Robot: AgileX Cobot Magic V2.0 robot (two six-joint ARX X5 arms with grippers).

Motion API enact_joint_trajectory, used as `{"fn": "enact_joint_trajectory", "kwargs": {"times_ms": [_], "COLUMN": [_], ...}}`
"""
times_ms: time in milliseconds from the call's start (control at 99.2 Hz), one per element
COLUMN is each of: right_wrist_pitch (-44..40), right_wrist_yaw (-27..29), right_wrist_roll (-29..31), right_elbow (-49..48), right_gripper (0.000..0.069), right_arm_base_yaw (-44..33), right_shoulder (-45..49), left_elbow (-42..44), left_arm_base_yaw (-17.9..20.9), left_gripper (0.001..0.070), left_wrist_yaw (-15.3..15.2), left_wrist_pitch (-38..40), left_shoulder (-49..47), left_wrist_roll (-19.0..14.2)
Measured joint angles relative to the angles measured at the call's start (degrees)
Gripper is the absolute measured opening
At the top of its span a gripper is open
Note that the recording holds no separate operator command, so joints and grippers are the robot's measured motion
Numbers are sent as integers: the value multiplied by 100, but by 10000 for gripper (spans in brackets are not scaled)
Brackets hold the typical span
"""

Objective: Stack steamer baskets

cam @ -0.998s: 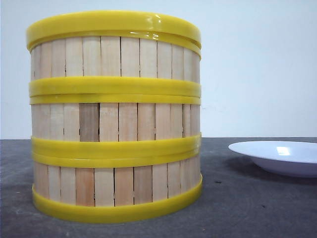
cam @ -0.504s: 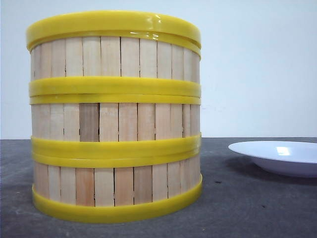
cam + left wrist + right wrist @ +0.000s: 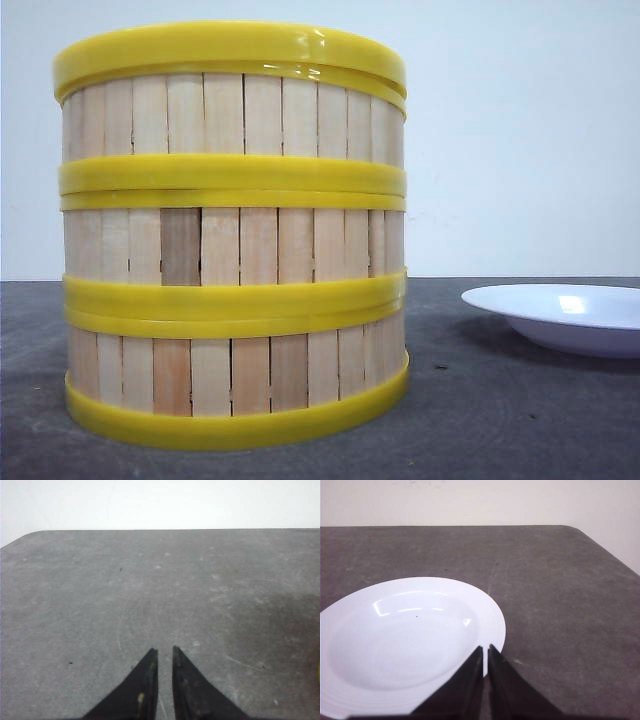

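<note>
Three steamer baskets (image 3: 232, 235) stand stacked one on another, close in the front view, left of centre on the dark table; light-wood slats, yellow rims. Neither gripper shows in the front view. In the left wrist view my left gripper (image 3: 163, 651) is shut, holding nothing, over bare grey tabletop (image 3: 150, 590). In the right wrist view my right gripper (image 3: 486, 648) is shut and empty, its tips over the near rim of a white plate (image 3: 405, 640). Only a sliver of a basket's yellow rim shows at the right edge of the left wrist view.
The white plate (image 3: 565, 315) lies on the table to the right of the stack. The table's far edge and rounded corners (image 3: 580, 530) show in both wrist views, with a pale wall behind.
</note>
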Motion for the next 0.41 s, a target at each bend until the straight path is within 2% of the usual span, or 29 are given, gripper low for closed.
{"fn": "enact_joint_trajectory", "kwargs": {"times_ms": [413], "right_wrist_pitch": [72], "right_wrist_yaw": [2], "right_wrist_roll": [-11], "right_elbow": [-22], "right_gripper": [10], "right_arm_base_yaw": [0], "right_shoulder": [0], "left_elbow": [0], "left_arm_base_yaw": [0], "left_gripper": [25], "left_wrist_yaw": [-2], "left_wrist_pitch": [0], "left_shoulder": [0], "left_wrist_roll": [0]}}
